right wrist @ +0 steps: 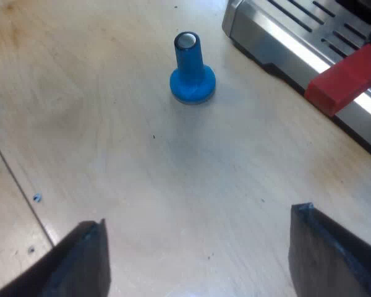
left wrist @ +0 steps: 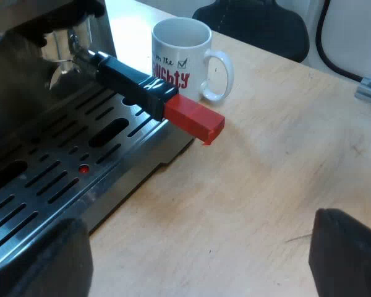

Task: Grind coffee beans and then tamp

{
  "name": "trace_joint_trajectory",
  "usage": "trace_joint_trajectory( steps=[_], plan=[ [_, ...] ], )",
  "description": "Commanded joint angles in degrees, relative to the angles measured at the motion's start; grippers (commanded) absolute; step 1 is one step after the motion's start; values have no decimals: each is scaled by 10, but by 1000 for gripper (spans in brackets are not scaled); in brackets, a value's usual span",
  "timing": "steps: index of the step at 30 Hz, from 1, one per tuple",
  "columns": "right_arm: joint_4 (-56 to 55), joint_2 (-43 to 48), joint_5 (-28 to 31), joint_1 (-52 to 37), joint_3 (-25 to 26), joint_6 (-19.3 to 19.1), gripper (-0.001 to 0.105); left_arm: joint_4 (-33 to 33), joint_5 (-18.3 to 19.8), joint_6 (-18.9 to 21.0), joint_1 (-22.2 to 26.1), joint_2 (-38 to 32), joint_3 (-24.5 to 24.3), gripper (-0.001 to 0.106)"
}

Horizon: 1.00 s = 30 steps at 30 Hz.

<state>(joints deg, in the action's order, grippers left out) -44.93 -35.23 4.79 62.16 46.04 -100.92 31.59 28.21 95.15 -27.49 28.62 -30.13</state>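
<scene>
From the left wrist, the left gripper [left wrist: 195,260] gapes wide and empty over the table [left wrist: 266,185]. The holder [left wrist: 136,86] juts from the espresso machine [left wrist: 49,161] at eleven o'clock, with the mug [left wrist: 182,59] just beyond. From the right wrist, the right gripper [right wrist: 204,253] is spread wide and empty, and the blue tamper [right wrist: 191,68] stands upright at twelve o'clock.

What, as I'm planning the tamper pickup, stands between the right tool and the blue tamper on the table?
Nothing visible does. Only wooden tabletop lies between the open right tool and the upright blue tamper. The holder's red handle end and the machine's metal tray sit off that path.
</scene>
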Motion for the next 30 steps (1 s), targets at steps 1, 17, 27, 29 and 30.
trace_joint_trajectory(
  steps=[1,17,27,29,30],
  plan=[
    [17,-12,45,31,4,16,54,-6,3,-3,-3,-3,-1,73],
    [128,-170,216,141,3,124,39,-6,50,-3,-3,-3,-1,73],
    [175,-244,225,141,3,124,0,9,50,-6,-3,-3,-1,73],
    [185,-252,225,141,3,124,0,11,50,-6,-3,-3,-1,73],
    [192,-256,225,141,3,124,0,11,50,-6,-3,-3,-1,73]
  ],
)
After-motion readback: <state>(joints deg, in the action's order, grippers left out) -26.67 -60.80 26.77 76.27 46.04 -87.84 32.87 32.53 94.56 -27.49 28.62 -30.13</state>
